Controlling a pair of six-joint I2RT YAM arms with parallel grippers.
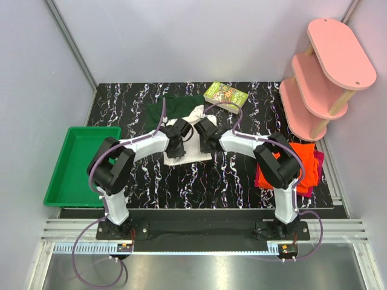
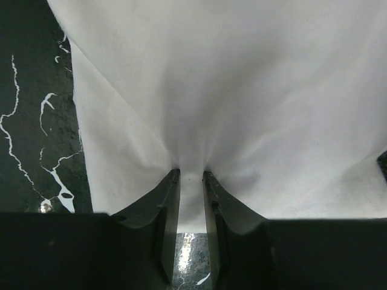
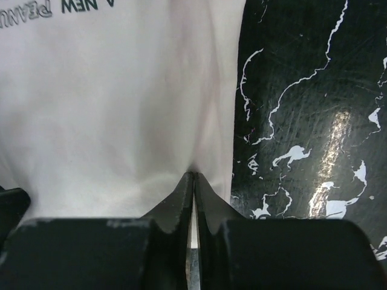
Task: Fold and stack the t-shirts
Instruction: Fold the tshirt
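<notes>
The cream-white t-shirt (image 1: 188, 156) lies partly folded at the table's middle, a dark green garment spread behind it. Both arms reach in over it. My left gripper (image 1: 177, 146) pinches a fold of the cream cloth (image 2: 230, 90) between its fingertips (image 2: 191, 172), the fabric puckering at the tips. My right gripper (image 1: 208, 142) is shut on the shirt's edge (image 3: 109, 109), with the jaws (image 3: 193, 174) nearly touching; black printed letters (image 3: 60, 8) show at the top. An orange t-shirt (image 1: 306, 164) lies on a magenta-red one (image 1: 318, 158) at the right.
A green tray (image 1: 60, 175) sits at the table's left edge. A small green book (image 1: 225, 95) lies at the back, just behind the right gripper. A pink tiered shelf (image 1: 323, 78) stands at the back right. Black marbled tabletop (image 3: 302, 90) shows beside the shirt.
</notes>
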